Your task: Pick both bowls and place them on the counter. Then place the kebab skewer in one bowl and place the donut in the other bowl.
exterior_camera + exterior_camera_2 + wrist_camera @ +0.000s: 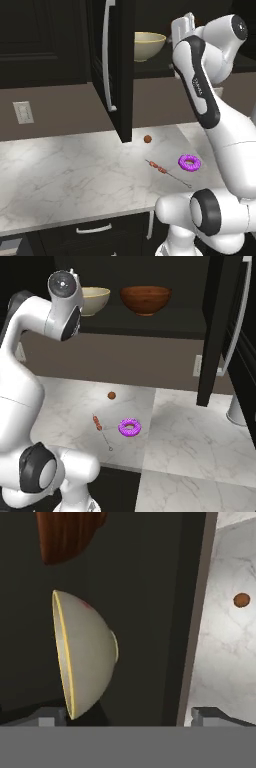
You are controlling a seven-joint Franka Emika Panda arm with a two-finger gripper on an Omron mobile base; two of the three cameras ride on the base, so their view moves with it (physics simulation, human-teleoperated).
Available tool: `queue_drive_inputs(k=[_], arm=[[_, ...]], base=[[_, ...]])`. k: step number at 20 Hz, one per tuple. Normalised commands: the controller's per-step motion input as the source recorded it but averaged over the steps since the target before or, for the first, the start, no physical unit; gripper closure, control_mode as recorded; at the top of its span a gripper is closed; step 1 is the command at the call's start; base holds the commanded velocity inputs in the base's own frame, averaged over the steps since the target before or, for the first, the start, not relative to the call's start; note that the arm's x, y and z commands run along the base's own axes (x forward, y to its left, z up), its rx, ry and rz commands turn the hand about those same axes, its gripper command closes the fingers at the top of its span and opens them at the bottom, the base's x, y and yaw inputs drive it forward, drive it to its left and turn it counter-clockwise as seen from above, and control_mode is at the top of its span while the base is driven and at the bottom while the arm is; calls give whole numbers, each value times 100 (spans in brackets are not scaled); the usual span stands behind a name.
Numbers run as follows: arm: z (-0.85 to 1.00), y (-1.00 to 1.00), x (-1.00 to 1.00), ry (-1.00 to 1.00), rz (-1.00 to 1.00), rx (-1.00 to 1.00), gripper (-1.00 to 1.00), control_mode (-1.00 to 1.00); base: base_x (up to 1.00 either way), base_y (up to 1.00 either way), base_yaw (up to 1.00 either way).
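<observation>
- While the gripper (128, 714) is up by the dark cabinet shelf, its fingers stand wide apart and hold nothing.
- The cream-yellow bowl (85, 652) sits on the shelf just ahead of the fingers, not touched.
- The reddish-brown bowl (146, 300) sits beside it on the same shelf.
- Down on the white marble counter (190, 431) lie the kebab skewer (100, 428) and the purple donut (130, 428), close together.
- A small brown ball (111, 395) rests near them.
</observation>
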Motion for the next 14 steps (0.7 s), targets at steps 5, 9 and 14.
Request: queue_drive_inputs(k=[5,9,14], arm=[[24,2,41,0,0,4,-100,-100],[2,0,55,0,0,0,-100,-100],[-1,0,51,0,2,0,-100,-100]], base=[[0,0,0],[0,0,0],[0,0,0]])
